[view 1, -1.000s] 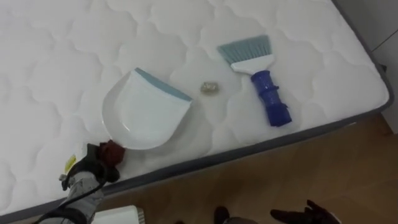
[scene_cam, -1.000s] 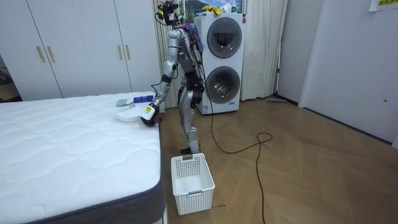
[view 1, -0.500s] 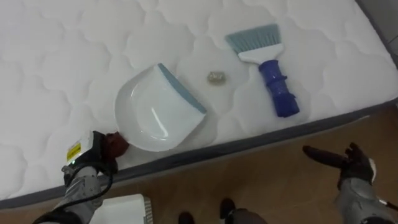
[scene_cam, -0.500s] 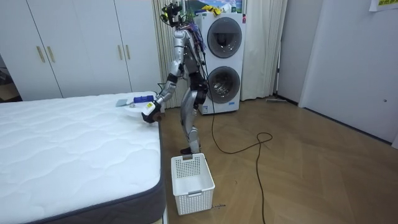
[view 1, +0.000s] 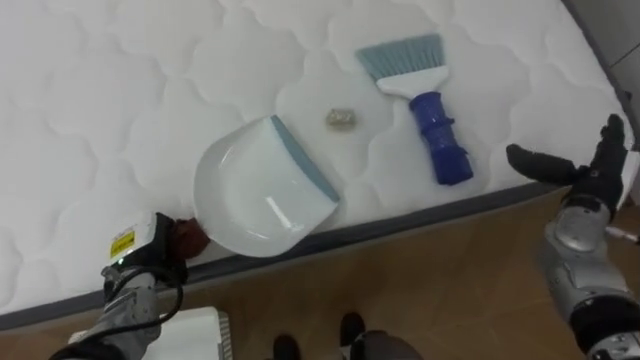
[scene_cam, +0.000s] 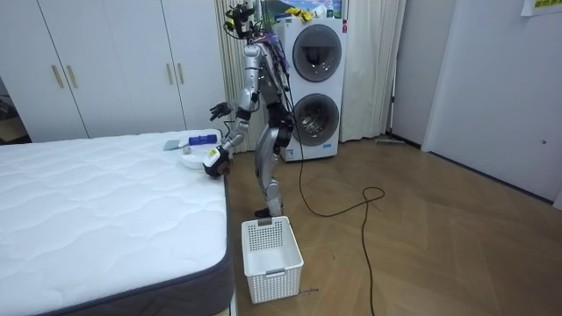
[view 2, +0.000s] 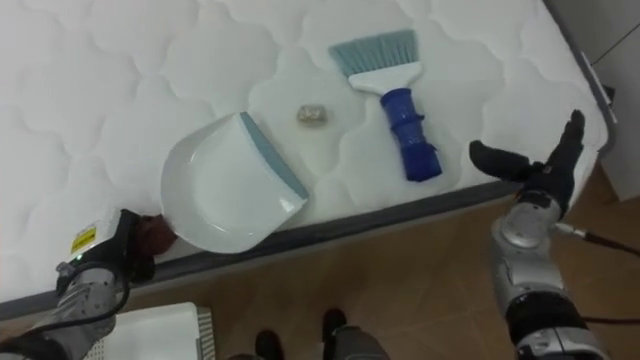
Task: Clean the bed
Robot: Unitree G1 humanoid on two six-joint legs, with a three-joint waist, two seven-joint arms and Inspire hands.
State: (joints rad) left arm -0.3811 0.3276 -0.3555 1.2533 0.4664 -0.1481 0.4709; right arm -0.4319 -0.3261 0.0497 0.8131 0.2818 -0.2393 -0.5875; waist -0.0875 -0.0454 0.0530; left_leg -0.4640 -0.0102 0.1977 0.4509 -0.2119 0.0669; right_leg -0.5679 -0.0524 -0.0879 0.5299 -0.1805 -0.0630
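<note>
Mattress white, quilted | dustpan, brush on it | basket on wood floor

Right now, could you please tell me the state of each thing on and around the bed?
White plastic dustpan with grey-blue lip: empty, at the white quilted mattress edge, handle gripped.
Left hand: shut on the dustpan's handle.
Right hand: open, raised, holding nothing.
Blue-handled hand brush: lying loose on the mattress.
Small crumpled scrap: unswept, between dustpan and brush.
White slatted basket: upright on the floor.
</note>
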